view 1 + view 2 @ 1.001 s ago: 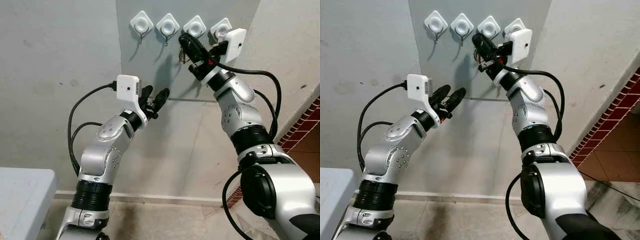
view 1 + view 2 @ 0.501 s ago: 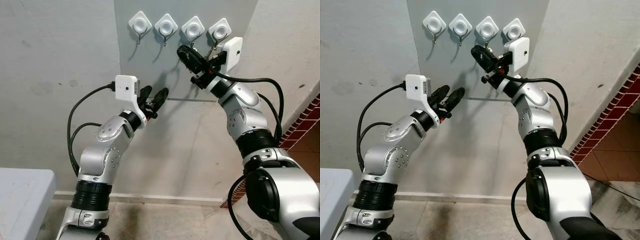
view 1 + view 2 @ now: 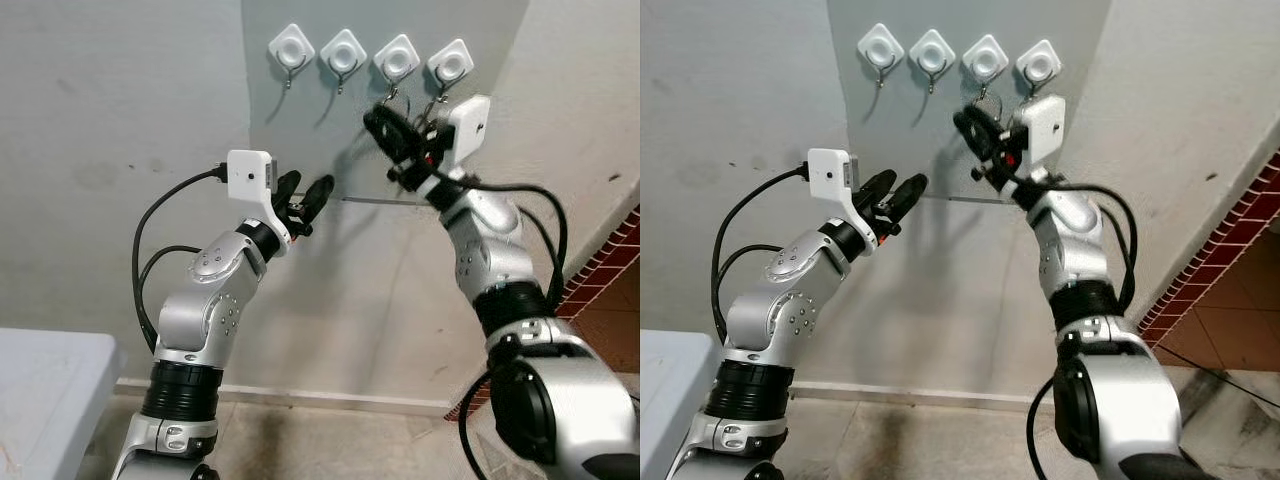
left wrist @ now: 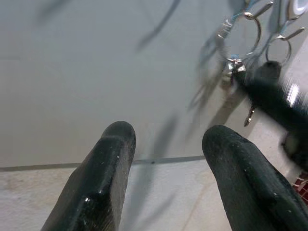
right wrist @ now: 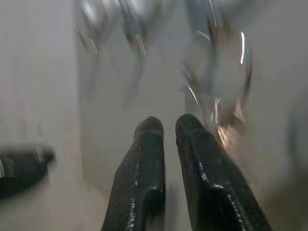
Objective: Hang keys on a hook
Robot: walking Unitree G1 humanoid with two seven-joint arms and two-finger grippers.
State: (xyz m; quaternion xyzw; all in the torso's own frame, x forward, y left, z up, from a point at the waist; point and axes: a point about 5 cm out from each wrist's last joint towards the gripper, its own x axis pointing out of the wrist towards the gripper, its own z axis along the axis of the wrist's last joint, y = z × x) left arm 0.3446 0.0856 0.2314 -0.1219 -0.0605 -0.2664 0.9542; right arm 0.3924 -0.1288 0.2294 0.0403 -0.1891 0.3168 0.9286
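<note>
Four white diamond-shaped hooks sit in a row on a grey wall panel [image 3: 300, 130]. A key ring with keys [image 3: 388, 95] hangs under the third hook [image 3: 397, 56], and a second ring [image 3: 437, 101] hangs under the fourth hook [image 3: 450, 63]. Both rings [image 4: 239, 41] are seen in the left wrist view. My right gripper [image 3: 376, 120] is just below the third hook, its fingers slightly open with nothing between them; blurred keys [image 5: 224, 113] dangle beside them. My left gripper [image 3: 306, 196] is open, lower and to the left, pointing at the panel.
The first hook [image 3: 292, 45] and second hook [image 3: 343, 48] are bare. A grey table corner [image 3: 40, 390] is at the lower left. A red brick strip [image 3: 610, 270] runs along the right wall. Tiled floor lies below.
My right gripper has dropped from the third hook and come away from it, leaving the keys hanging there. The left arm has held still. The head camera has shifted slightly.
</note>
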